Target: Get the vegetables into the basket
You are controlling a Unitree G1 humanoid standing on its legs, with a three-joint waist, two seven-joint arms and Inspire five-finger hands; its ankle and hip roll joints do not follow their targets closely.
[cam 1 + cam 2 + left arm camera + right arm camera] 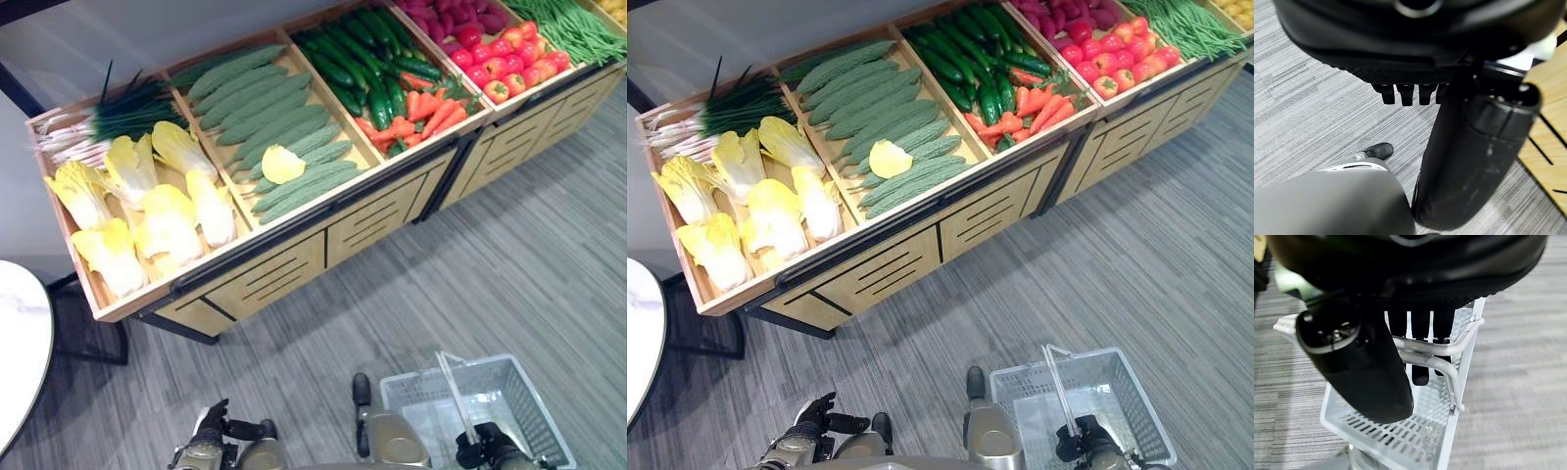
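The right hand [1415, 352] has its fingers hooked round the plastic handles [1442, 360] of the white basket [529, 411], carrying it low over the grey carpet [470, 264] in front of the wooden produce stand [323, 230]. The basket looks empty. The left hand [211, 423] hangs near the stand's lower edge holding nothing, fingers open.

The vegetables lie in the stand's compartments: napa cabbages [147, 211] at the left end, bitter gourds [284, 127] next, then cucumbers [358, 54] and carrots [421, 113], with tomatoes [514, 64] further right. One cabbage leaf [281, 164] lies loose on the gourds.

Nothing is picked yet. Risks, as I judge them: the basket hangs from two handles held together and could swing or tip as items drop in, and a reach across the sloped stand could roll neighbouring gourds or cucumbers off the front rail.
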